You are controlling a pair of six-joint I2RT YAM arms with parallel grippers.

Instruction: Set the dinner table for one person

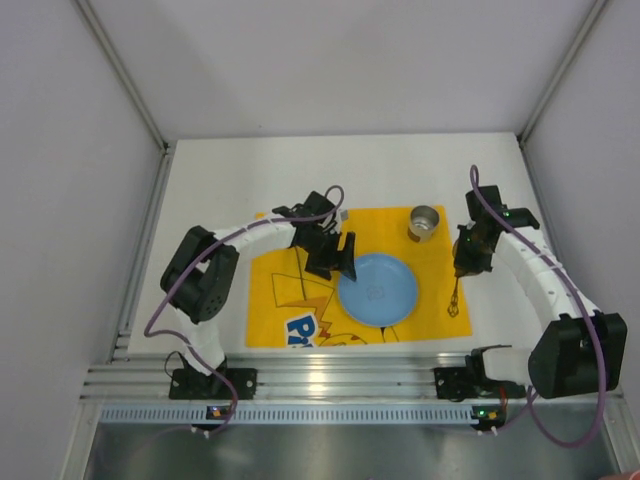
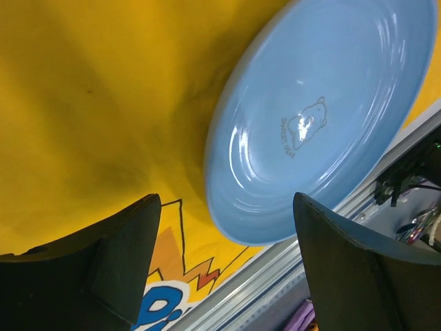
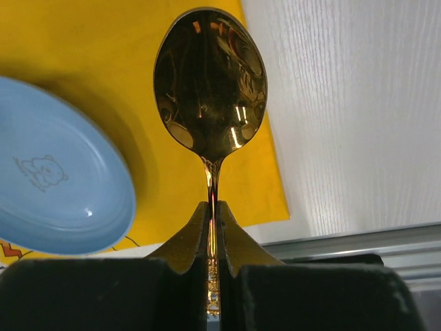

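Observation:
A blue plate (image 1: 378,288) lies on the yellow placemat (image 1: 275,290), which lies on the white dinner table (image 1: 230,170). My left gripper (image 1: 338,262) is open and empty, just left of the plate; the plate's rim shows between its fingers in the left wrist view (image 2: 310,124). My right gripper (image 1: 464,268) is shut on the handle of a gold spoon (image 3: 210,83), bowl pointing away, held above the placemat's right edge. The spoon also shows in the top view (image 1: 456,298). A metal cup (image 1: 424,222) stands at the placemat's far right corner.
The silver aluminium rail (image 1: 330,375) runs along the table's near edge, with both arm bases bolted to it. White walls enclose the table on three sides. Bare white tabletop lies beyond the placemat (image 3: 358,103).

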